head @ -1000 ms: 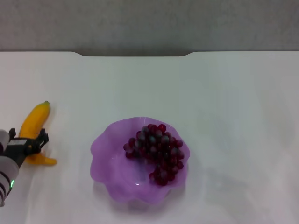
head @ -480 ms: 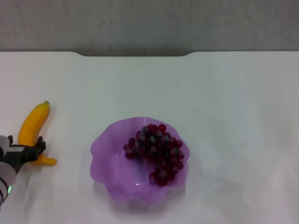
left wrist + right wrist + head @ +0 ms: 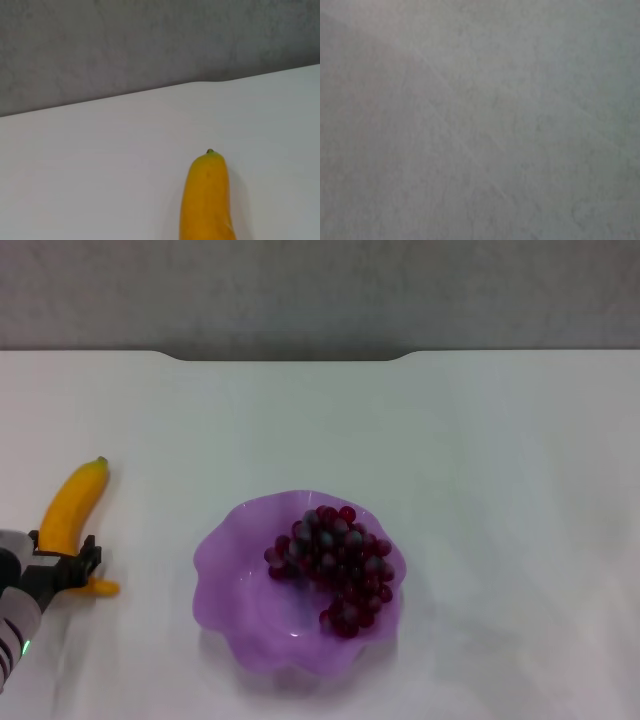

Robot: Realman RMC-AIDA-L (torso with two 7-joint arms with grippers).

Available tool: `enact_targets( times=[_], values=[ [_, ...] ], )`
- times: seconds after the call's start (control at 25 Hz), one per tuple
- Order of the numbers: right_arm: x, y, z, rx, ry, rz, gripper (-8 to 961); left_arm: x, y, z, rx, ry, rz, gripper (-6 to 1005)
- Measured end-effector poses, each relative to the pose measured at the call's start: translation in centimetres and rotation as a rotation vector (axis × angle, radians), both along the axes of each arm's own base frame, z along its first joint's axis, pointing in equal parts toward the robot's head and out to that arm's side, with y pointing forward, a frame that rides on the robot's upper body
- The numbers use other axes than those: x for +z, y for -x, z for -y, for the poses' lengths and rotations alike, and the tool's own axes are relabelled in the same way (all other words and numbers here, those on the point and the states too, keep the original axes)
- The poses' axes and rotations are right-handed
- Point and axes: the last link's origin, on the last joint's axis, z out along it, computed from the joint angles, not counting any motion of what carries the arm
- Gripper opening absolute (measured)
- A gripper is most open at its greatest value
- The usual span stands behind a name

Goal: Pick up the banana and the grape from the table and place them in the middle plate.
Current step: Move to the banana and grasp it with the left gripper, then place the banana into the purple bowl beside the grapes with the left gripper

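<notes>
The banana (image 3: 72,505) lies on the white table (image 3: 480,460) at the far left, its greenish tip pointing away from me. It also shows in the left wrist view (image 3: 207,200). My left gripper (image 3: 65,562) is low over the banana's near stem end, open, with a black finger on each side of it. The grape (image 3: 335,565) lies inside the middle plate (image 3: 235,580), a purple scalloped bowl at the centre front. My right gripper is out of view; the right wrist view shows only a plain grey surface.
The table's far edge has a notch (image 3: 290,357) against a grey wall (image 3: 320,290). White tabletop stretches between the banana and the plate and to the plate's right.
My left gripper has barely moved over the banana's near stem end. The banana, the grape and the plate have not moved.
</notes>
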Motion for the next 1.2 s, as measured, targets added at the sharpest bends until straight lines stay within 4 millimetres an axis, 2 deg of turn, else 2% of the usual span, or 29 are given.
enact_targets(
  times=[0.24,0.56,1.0,1.2],
  values=[
    [0.0,0.0,0.0,-0.003,0.001,0.001,0,0.0,0.0,0.0,0.003,-0.002,0.008,764],
    [0.0,-0.1,-0.1,-0.006,0.002,0.002,0,0.0,-0.1,-0.1,0.002,-0.006,0.011,552],
    [-0.2,-0.3,0.0,-0.019,0.009,0.0,0,0.0,-0.9,-0.7,-0.019,-0.013,0.026,520],
    [-0.3,-0.5,-0.1,-0.034,0.015,0.003,0,0.0,-2.0,-1.3,-0.061,-0.038,0.053,518]
  ],
)
